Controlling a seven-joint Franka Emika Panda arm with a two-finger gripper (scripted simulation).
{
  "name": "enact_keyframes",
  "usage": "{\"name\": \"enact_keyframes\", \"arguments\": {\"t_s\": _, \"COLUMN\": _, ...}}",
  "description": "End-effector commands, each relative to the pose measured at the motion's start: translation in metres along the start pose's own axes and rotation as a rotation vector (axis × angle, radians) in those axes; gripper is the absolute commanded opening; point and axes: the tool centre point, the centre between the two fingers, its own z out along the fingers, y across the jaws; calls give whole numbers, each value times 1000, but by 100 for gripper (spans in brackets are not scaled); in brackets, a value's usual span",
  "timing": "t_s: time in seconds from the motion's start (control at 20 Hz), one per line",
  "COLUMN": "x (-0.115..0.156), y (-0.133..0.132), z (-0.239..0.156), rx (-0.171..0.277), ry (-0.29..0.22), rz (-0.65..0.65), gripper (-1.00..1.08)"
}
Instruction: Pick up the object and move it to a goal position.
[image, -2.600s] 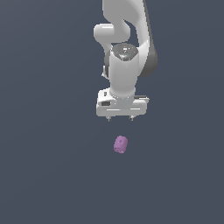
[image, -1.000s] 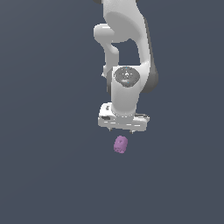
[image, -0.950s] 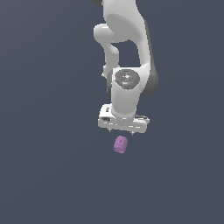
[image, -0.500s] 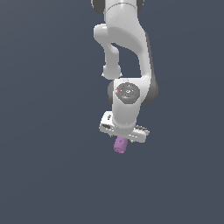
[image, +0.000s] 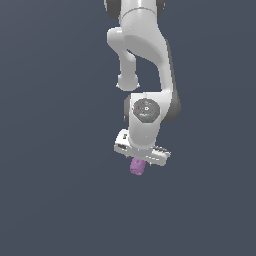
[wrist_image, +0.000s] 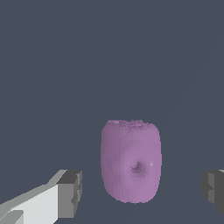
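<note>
The object is a small light-purple, lumpy barrel lying on the dark grey floor, just below the white gripper in the exterior view. My arm reaches down over it with the hand tilted. In the wrist view the object sits between the two grey fingertips, with a gap on each side. The gripper is open and touches nothing.
A flat dark grey floor fills both views. No other object or edge shows.
My arm has dropped lower and the hand has turned and tilted. The open gripper now sits right over the object, which has not moved.
</note>
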Motion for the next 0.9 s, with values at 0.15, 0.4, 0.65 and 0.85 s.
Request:
{"name": "enact_keyframes", "arguments": {"t_s": 0.15, "x": -1, "y": 0, "z": 23, "rx": -1, "ry": -1, "rz": 2, "gripper": 100}}
{"name": "enact_keyframes", "arguments": {"t_s": 0.4, "x": -1, "y": 1, "z": 45, "rx": -1, "ry": -1, "rz": 4, "gripper": 100}}
{"name": "enact_keyframes", "arguments": {"t_s": 0.65, "x": 0, "y": 0, "z": 48, "rx": -1, "ry": -1, "rz": 4, "gripper": 100}}
{"name": "enact_keyframes", "arguments": {"t_s": 0.85, "x": 0, "y": 0, "z": 48, "rx": -1, "ry": -1, "rz": 4, "gripper": -100}}
